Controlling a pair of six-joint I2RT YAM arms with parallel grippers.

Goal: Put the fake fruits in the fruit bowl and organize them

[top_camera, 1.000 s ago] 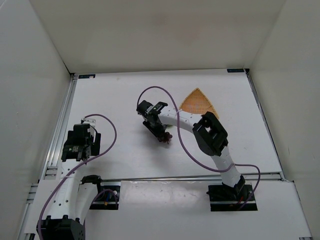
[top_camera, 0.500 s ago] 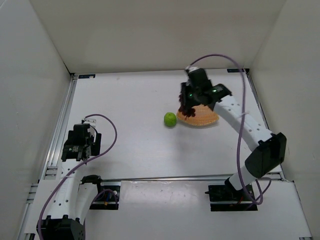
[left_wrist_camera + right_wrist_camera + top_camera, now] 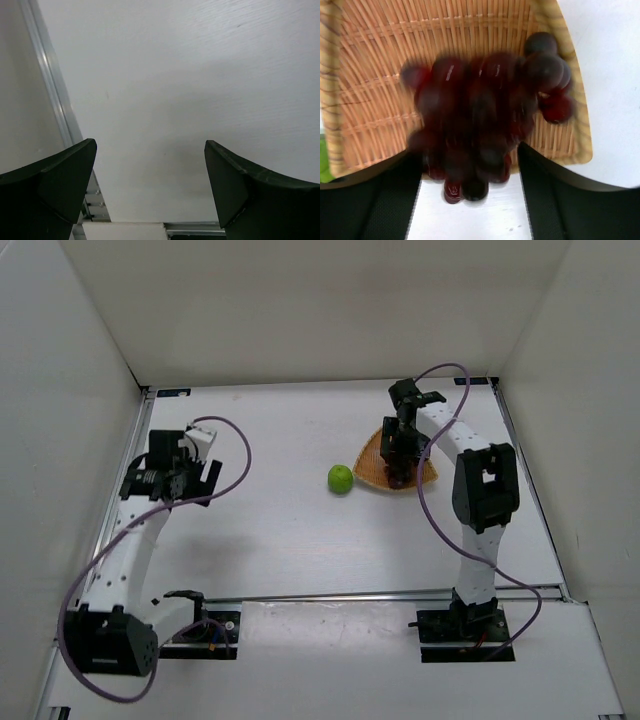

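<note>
The dark red grapes [image 3: 480, 120] are motion-blurred over the near rim of the woven fruit bowl [image 3: 375, 75], partly inside it and partly overhanging the white table. My right gripper [image 3: 469, 156] is open around them, one finger on each side, with a gap on the right. From above, the right gripper [image 3: 400, 453] hovers over the fruit bowl [image 3: 372, 462]. The green lime [image 3: 340, 478] lies on the table just left of the bowl. My left gripper [image 3: 150, 165] is open and empty over bare table, far left [image 3: 195, 472].
An aluminium rail [image 3: 50, 85] runs along the table's left edge close to the left gripper. White walls enclose the table on three sides. The right arm's purple cable [image 3: 440, 375] loops above the bowl.
The right arm carried the grapes from the table's middle to the bowl and its jaws opened. The lime came into view. The left arm swung up and forward.
</note>
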